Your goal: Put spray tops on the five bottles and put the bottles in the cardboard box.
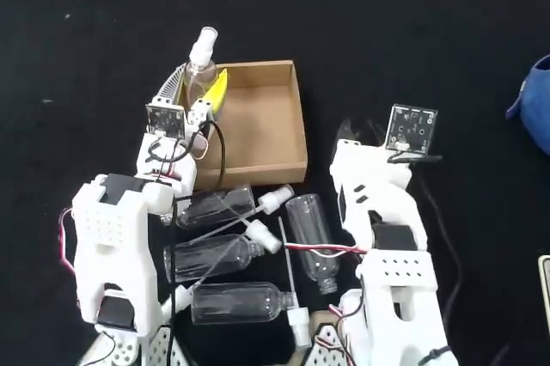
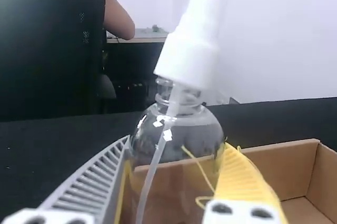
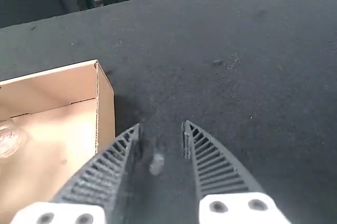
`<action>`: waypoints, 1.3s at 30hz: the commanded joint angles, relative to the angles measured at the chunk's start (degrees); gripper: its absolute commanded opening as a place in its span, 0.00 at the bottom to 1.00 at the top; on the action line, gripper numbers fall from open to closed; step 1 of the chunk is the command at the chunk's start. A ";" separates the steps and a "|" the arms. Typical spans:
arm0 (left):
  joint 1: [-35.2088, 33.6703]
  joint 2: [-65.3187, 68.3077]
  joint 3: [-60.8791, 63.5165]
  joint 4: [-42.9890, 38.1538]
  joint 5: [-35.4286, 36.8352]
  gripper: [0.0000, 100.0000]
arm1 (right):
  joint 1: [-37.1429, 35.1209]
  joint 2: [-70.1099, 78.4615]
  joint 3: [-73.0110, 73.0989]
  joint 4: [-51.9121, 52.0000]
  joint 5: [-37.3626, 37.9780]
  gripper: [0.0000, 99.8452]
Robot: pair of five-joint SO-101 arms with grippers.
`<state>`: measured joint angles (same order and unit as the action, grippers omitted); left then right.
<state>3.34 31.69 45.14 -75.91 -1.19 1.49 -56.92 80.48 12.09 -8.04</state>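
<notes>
My left gripper (image 1: 199,95) is shut on a clear bottle (image 1: 198,76) with a white spray top (image 1: 204,40), held upright over the left edge of the cardboard box (image 1: 266,125). In the left wrist view the bottle (image 2: 176,134) sits between the grey and yellow fingers (image 2: 239,176), with the spray top (image 2: 192,50) above and the box wall (image 2: 284,163) behind. Several clear bottles (image 1: 210,256) lie on the table in front of the box, with loose spray tops (image 1: 275,200) among them. My right gripper (image 3: 160,134) stands open with nothing in it, just right of the box (image 3: 58,113).
The table is covered in black cloth. A blue object (image 1: 534,112) shows at the right edge. One capless bottle (image 1: 311,230) lies beside the right arm's base. Bare cloth lies beyond and to the right of the box.
</notes>
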 commanded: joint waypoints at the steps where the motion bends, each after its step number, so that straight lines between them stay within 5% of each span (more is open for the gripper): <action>1: -0.57 -0.44 -1.71 0.53 -0.70 0.20 | -0.88 0.04 -0.57 -2.20 0.26 0.11; 18: -0.84 -0.35 -1.36 1.93 -0.70 0.24 | -0.79 0.04 -0.57 -2.20 0.26 0.11; 25: -0.75 -0.97 -4.09 6.15 -0.79 0.03 | -0.79 0.04 -0.57 -2.20 0.26 0.11; 34: -0.66 -0.97 -4.35 5.80 -0.79 0.03 | -0.79 0.04 -0.57 -2.20 0.26 0.11; 39: -0.75 -0.97 -3.21 -3.96 -0.70 0.03 | -0.79 0.04 -0.57 -2.20 0.26 0.11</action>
<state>3.43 31.69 42.24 -72.92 -0.92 1.49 -56.92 80.48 12.09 -8.04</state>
